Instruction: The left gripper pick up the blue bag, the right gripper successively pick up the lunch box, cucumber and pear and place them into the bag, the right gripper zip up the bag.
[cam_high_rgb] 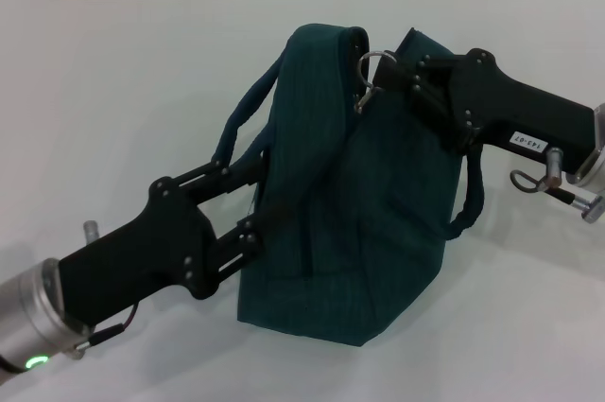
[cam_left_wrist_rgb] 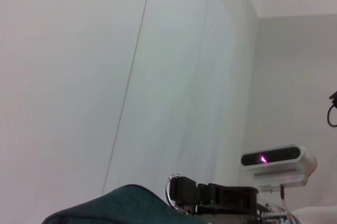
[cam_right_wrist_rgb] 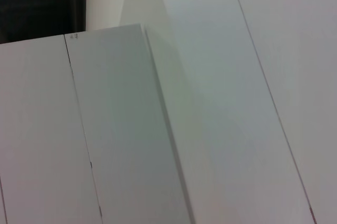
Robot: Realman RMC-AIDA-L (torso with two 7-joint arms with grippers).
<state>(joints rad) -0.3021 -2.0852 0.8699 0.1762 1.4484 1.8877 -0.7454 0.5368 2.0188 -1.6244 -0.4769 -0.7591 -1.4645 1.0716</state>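
The blue bag (cam_high_rgb: 364, 222) stands in the middle of the white table, bulging, with its top pulled up. My left gripper (cam_high_rgb: 271, 196) reaches in from the lower left and is partly open at the bag's left side fabric below the handle (cam_high_rgb: 248, 109). My right gripper (cam_high_rgb: 395, 77) comes in from the right and is shut on the metal zipper pull ring (cam_high_rgb: 371, 69) at the bag's top. The left wrist view shows the bag's top (cam_left_wrist_rgb: 126, 205), the ring (cam_left_wrist_rgb: 170, 188) and the right gripper (cam_left_wrist_rgb: 216, 197). The lunch box, cucumber and pear are out of view.
The white table (cam_high_rgb: 113, 80) spreads around the bag. The bag's other strap (cam_high_rgb: 470, 203) hangs at its right side. The left wrist view shows a wall and a white sensor unit (cam_left_wrist_rgb: 276, 162). The right wrist view shows white panels (cam_right_wrist_rgb: 105, 129) and a dark area at the upper left.
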